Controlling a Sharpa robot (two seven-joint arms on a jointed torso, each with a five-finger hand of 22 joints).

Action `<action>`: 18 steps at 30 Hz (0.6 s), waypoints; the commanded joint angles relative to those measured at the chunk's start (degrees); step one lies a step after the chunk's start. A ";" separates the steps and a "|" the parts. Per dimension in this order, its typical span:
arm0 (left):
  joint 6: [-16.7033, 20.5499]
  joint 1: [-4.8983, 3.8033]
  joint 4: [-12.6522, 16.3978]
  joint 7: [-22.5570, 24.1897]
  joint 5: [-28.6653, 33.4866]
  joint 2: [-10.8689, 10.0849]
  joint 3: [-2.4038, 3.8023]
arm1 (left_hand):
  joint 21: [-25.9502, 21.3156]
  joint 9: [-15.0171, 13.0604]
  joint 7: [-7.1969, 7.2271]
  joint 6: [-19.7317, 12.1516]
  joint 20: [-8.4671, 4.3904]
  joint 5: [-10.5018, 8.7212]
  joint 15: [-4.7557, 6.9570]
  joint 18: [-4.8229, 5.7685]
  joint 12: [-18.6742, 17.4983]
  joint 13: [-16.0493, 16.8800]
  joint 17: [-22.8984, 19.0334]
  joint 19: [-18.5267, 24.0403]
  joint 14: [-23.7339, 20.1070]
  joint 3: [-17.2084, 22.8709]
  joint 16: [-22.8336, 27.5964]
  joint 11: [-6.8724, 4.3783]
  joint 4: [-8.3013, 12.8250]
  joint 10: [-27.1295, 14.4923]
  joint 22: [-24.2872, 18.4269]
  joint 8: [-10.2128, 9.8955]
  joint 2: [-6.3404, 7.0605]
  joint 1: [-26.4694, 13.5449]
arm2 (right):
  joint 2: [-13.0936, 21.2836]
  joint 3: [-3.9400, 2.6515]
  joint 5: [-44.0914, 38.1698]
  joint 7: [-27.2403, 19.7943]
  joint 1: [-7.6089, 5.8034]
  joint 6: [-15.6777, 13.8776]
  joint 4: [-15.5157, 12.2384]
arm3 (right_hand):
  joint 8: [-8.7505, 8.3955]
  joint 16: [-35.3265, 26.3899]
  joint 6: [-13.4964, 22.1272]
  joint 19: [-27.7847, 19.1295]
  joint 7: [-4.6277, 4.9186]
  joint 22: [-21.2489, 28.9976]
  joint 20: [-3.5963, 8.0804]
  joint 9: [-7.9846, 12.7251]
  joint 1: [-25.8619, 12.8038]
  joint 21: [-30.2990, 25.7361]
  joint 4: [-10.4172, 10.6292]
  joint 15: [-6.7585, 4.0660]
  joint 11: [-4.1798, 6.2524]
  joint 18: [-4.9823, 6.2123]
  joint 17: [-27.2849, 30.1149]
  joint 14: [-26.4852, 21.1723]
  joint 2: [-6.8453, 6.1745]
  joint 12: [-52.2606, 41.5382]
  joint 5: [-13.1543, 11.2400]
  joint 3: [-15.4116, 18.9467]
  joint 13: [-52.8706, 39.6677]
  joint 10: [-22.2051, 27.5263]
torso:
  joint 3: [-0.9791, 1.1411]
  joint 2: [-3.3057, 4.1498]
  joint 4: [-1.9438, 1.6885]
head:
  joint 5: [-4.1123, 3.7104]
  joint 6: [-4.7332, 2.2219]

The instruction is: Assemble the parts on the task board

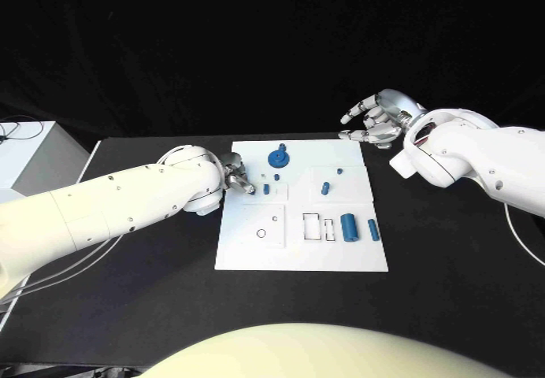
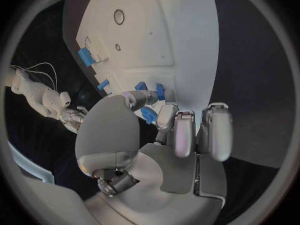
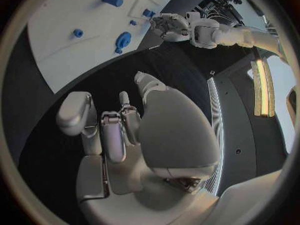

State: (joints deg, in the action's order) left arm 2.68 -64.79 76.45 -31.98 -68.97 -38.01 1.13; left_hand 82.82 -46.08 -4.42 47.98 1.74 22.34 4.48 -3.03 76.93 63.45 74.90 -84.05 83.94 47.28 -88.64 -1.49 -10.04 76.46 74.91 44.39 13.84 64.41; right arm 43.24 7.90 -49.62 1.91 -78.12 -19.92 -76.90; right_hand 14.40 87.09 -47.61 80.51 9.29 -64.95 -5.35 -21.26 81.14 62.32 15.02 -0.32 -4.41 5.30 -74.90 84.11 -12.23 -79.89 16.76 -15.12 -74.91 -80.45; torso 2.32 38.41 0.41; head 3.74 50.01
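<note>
Head view: black bench (image 1: 136,315), white board (image 1: 298,256) flat at its middle, long side running away from the robot. Nearest on the board: small ring mark (image 1: 262,233) in a left panel, two empty rectangular slots (image 1: 319,227) at centre, then two blue cylinders (image 1: 350,227) lying side by side toward the right edge, the right one thinner. Further back: short blue peg (image 1: 325,188) on the right panel, smaller blue peg (image 1: 266,189) on the left panel. Farthest: blue gear (image 1: 278,158) near the far edge, with a tiny blue stub (image 1: 276,177) just nearer than it.

Left hand (image 1: 233,175) sits at the board's left edge, level with the small peg; fingers (image 2: 176,130) curled inward. Left wrist view shows blue between fingertips and thumb, but whether anything is gripped, cannot tell.

Right hand (image 1: 375,118) hovers off the board's far right corner, over bare bench; fingers (image 3: 112,135) loosely bent, apart, holding nothing.
</note>
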 commanded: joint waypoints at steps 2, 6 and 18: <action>-2.57 0.39 -0.15 0.03 0.62 0.70 -0.29 | 0.22 0.04 1.48 1.66 -0.22 0.13 0.32 0.45 -0.08 0.01 13.09 -0.91 5.50 8.26 -0.29 0.08 7.92 0.27 5.05 0.17 -0.49 -0.16 | -0.05 -0.03 -0.49 -0.37 0.04 0.74 -0.10 | 0.20 -0.27 0.35 -0.29 0.06 0.07 -0.09 -0.05 -0.58 -0.21 0.12 0.09 0.08 0.73 -8.23 4.30 -0.15 0.17 0.37 -0.30 -3.51 0.22 | 0.04 -0.01 0.07 | -0.05 -0.01; -3.56 0.38 -0.26 -0.11 1.53 1.02 -0.30 | 0.23 0.07 1.57 1.69 -0.22 -0.16 0.31 0.46 0.32 0.82 13.11 -0.91 5.50 7.66 -0.30 0.06 7.48 0.77 5.08 0.33 -0.25 -1.02 | -0.05 -0.03 -0.49 -0.35 0.04 0.74 -0.09 | 0.20 -0.27 0.35 -0.29 0.06 0.07 -0.09 -0.05 -0.58 -0.21 0.12 0.09 0.08 0.73 -8.23 4.30 -0.15 0.17 0.37 -0.30 -3.51 0.22 | 0.05 -0.02 0.03 | -0.13 -0.01; -3.49 0.37 -0.62 -0.24 1.89 1.74 -0.33 | 0.32 0.08 1.82 1.80 -0.26 -0.23 0.39 0.49 0.64 1.45 13.11 -0.96 5.51 6.80 -0.31 -0.10 6.89 1.22 5.23 0.59 -0.17 -1.95 | -0.10 -0.03 -0.49 -0.34 0.04 0.73 -0.07 | 0.20 -0.27 0.35 -0.29 0.06 0.07 -0.09 -0.05 -0.58 -0.21 0.12 0.09 0.08 0.73 -8.23 4.30 -0.15 0.17 0.37 -0.30 -3.51 0.22 | 0.01 -0.03 -0.02 | -0.25 -0.01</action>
State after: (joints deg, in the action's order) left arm 1.79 -64.95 75.53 -32.45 -68.42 -36.78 1.17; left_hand 82.82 -45.91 -4.39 48.57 1.74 21.94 4.48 -3.04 77.18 64.82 74.91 -84.05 83.95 47.27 -88.64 -1.44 -10.03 77.26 74.91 44.95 13.68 63.07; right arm 43.19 7.90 -49.64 1.91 -78.10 -19.90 -76.90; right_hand 14.39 87.09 -47.61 80.51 9.28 -64.95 -5.35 -21.26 81.14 62.33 15.02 -0.31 -4.41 5.29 -74.90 84.11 -12.23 -79.89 16.75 -15.12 -74.95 -80.45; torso 2.36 38.38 0.39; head 3.52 50.01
